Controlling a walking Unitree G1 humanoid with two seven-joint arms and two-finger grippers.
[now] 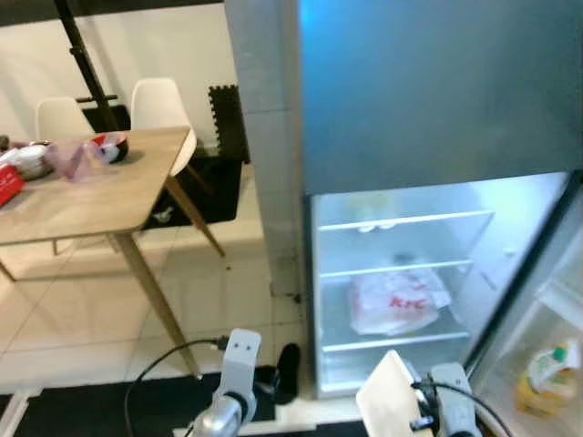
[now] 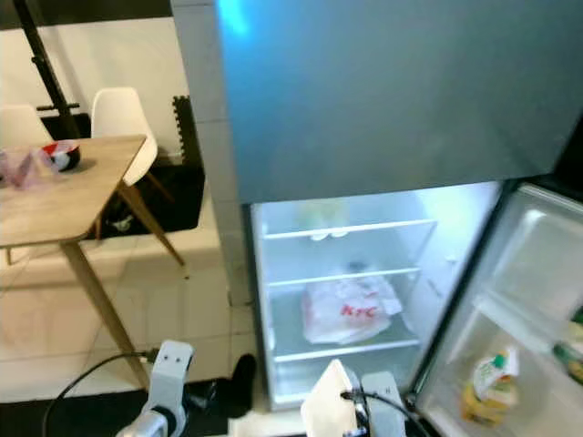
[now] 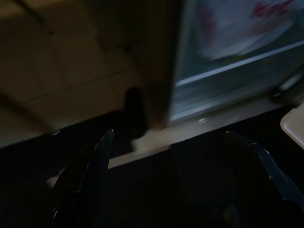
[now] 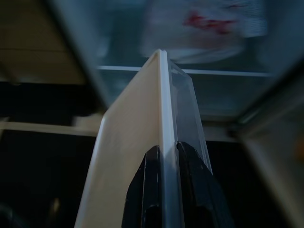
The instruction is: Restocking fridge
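My right jaws (image 4: 164, 164) are clamped on the edge of a flat cream tray with a clear lid (image 4: 142, 128), the two black fingers (image 4: 152, 190) pinching its rim from either side so it stands on edge, pointing up and forward toward the open fridge (image 1: 401, 273). From my head I see that tray (image 1: 390, 396) low down in front of the fridge's lower compartment, not yet past the door line. My left jaws (image 3: 171, 175) hang spread wide with nothing between them, low over the dark floor mat (image 1: 91, 405) just beside the fridge's left corner.

Inside, a white takeaway bag with red lettering (image 1: 398, 300) lies on the lowest shelf, and the space below it looks bare. The door (image 1: 547, 346) swings out to my right with a yellow bottle (image 1: 547, 373) in its pocket. Ahead and to the left stands the wooden table (image 1: 82, 196) with more items on it.

I judge I am mid-delivery: carrying the tray in. Next I need to level it and slide it onto a free shelf, clear of the bag.
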